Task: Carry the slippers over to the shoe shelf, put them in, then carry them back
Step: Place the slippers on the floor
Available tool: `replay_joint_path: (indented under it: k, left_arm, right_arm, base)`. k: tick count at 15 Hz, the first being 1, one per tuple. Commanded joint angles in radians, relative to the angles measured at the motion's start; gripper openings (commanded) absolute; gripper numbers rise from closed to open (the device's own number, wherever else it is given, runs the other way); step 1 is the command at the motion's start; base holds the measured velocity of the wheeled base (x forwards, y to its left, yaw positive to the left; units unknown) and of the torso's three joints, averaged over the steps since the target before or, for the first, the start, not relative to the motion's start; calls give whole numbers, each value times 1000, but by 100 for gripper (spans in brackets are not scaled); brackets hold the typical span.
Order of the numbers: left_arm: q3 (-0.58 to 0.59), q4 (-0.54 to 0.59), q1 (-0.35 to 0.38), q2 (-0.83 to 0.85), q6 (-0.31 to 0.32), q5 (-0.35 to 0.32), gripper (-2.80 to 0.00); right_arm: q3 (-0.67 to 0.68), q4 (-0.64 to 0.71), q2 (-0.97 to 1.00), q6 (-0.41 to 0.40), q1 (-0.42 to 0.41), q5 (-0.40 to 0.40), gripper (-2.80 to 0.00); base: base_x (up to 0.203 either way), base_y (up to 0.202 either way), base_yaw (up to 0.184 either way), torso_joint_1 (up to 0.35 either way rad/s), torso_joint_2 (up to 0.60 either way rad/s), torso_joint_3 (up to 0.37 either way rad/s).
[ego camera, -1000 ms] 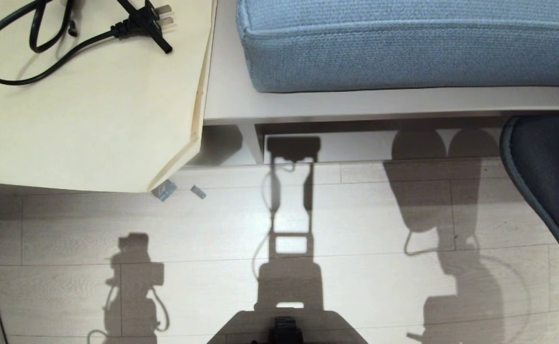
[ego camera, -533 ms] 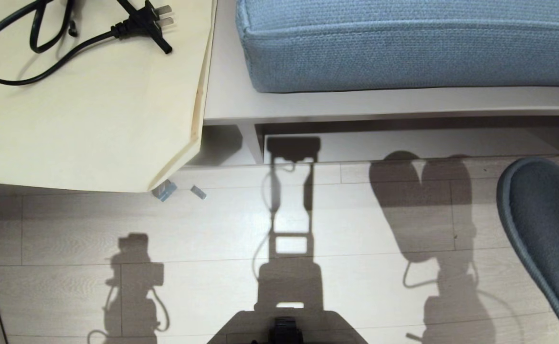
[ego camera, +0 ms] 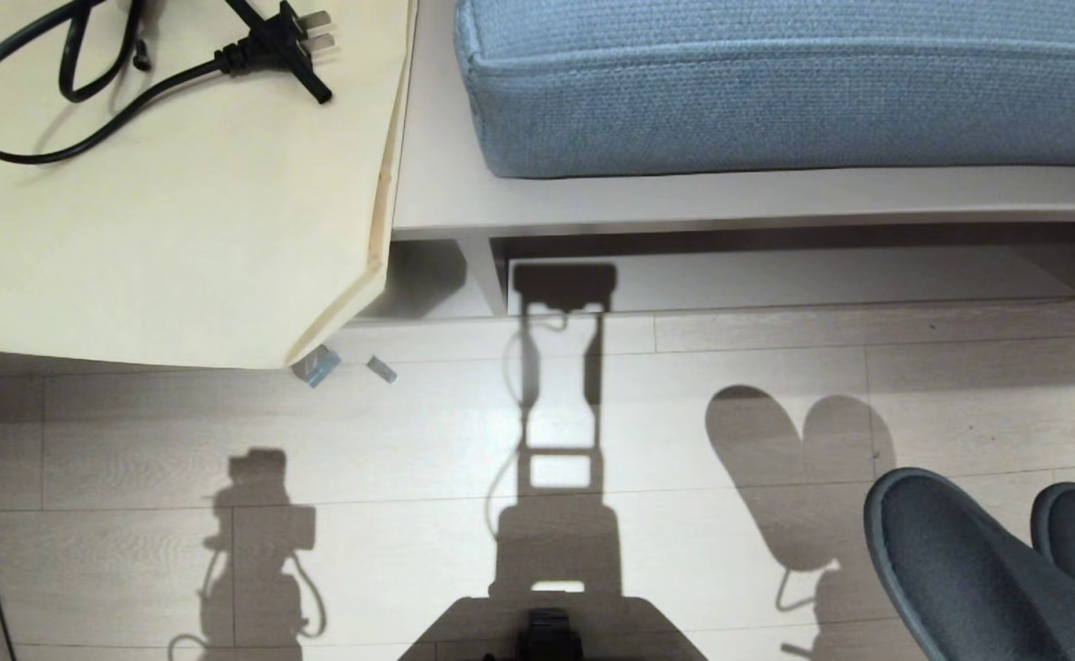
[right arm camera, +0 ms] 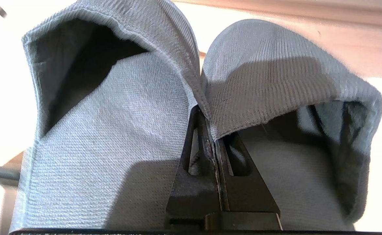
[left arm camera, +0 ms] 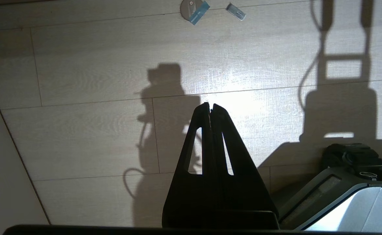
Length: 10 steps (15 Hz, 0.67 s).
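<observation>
The two dark blue-grey slippers (ego camera: 959, 569) hang side by side at the lower right of the head view, toes pointing away from me, above the floor. In the right wrist view my right gripper (right arm camera: 207, 115) is shut on the slippers (right arm camera: 112, 130), pinching the inner edges of both where they meet. The gripper itself is hidden in the head view. The shoe shelf (ego camera: 776, 280) is the low open cubby under the bench, with a thin divider (ego camera: 485, 275), and nothing shows in it. My left gripper (left arm camera: 210, 106) is shut and empty above bare floor.
A pale desk (ego camera: 179, 229) juts in at the upper left with a black power cable and plug (ego camera: 262, 46) on it. A blue cushion (ego camera: 776, 83) lies on the bench over the shelf. Small tape scraps (ego camera: 317, 365) lie on the floor. My base (ego camera: 551, 633) shows at bottom centre.
The slippers have come back from the shelf opening at the right edge toward me, and both toes now show at the lower right. Their shadow slid back over the floor. The left arm is still.
</observation>
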Motion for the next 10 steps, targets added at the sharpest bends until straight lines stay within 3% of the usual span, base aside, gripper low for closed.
replay_joint_path:
  k: [1,4,6,10]
  left_arm:
    - [8,-1,0,1,0,1,-280]
    - [8,-1,0,1,11,-1,-280]
    - [8,-1,0,1,12,-1,-280]
    - [8,-2,0,1,2,-1,-280]
  right_arm:
    - [2,14,-25,-23,0,-18,-280]
    - [2,29,-25,-23,0,-42,-280]
    - [-3,151,-25,-37,0,-72,-280]
    - [0,121,-25,-50,0,-73,-280]
  base:
    - [0,0,0,0,0,0]
    - [0,0,0,0,0,0]
    - [0,0,0,0,0,0]
    - [0,0,0,0,0,9]
